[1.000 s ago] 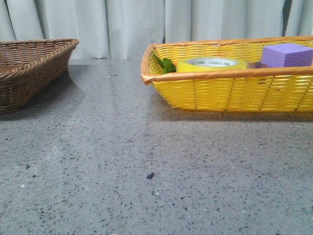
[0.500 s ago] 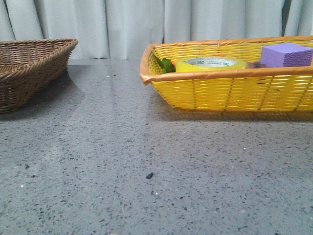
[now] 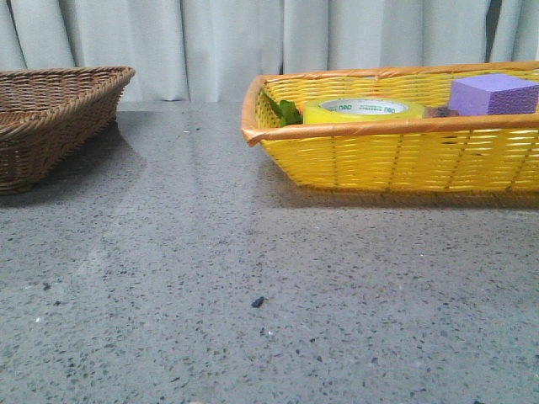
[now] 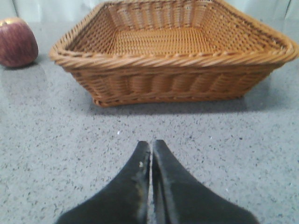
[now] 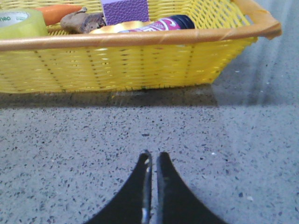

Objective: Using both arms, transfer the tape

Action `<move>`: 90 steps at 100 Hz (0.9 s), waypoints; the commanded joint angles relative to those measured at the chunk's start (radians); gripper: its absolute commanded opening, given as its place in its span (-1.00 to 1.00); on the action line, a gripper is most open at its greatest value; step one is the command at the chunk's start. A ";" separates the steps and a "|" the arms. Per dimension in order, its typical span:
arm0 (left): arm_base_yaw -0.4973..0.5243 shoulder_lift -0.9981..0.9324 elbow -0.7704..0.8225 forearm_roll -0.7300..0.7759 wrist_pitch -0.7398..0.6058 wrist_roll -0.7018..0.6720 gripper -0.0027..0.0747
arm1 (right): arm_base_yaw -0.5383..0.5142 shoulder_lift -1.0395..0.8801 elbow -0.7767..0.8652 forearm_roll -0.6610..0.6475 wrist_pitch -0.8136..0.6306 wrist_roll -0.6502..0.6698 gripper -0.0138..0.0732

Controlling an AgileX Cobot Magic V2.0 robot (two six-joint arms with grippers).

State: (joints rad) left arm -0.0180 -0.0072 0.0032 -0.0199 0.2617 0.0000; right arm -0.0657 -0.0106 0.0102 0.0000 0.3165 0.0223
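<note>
A: Where's the tape [image 3: 365,109]?
B: Lying flat in the yellow basket [image 3: 396,160], toward its left end.
A: The arms?
B: Low over the table; left gripper [image 4: 151,154] and right gripper [image 5: 152,161] pinched together, empty.

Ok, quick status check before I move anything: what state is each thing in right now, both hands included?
Tape: lying flat in the yellow basket, untouched.
Purple foam block: resting in the yellow basket.
Carrot: lying in the yellow basket behind the tape.
Brown wicker basket: upright, nothing visible inside.
Apple: on the table beside the brown wicker basket.
Left hand: shut, holding nothing.
Right hand: shut, holding nothing.
</note>
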 commanded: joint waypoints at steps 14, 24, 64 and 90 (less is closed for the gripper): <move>0.002 -0.029 0.010 -0.011 -0.093 -0.011 -0.99 | -0.004 -0.020 0.022 -0.013 -0.172 -0.004 -0.82; 0.002 -0.029 0.010 -0.011 -0.121 -0.011 -0.99 | -0.004 -0.020 0.022 -0.013 -0.212 -0.004 -0.82; 0.002 -0.029 0.010 -0.011 -0.220 -0.011 -0.98 | -0.004 -0.020 0.022 -0.013 -0.329 -0.004 -0.82; 0.000 -0.028 -0.010 -0.040 -0.245 -0.011 -0.99 | -0.004 -0.020 -0.030 -0.013 -0.382 -0.004 -0.82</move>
State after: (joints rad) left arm -0.0180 -0.0072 0.0032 -0.0394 0.0987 0.0000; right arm -0.0657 -0.0122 0.0102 0.0000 0.0000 0.0237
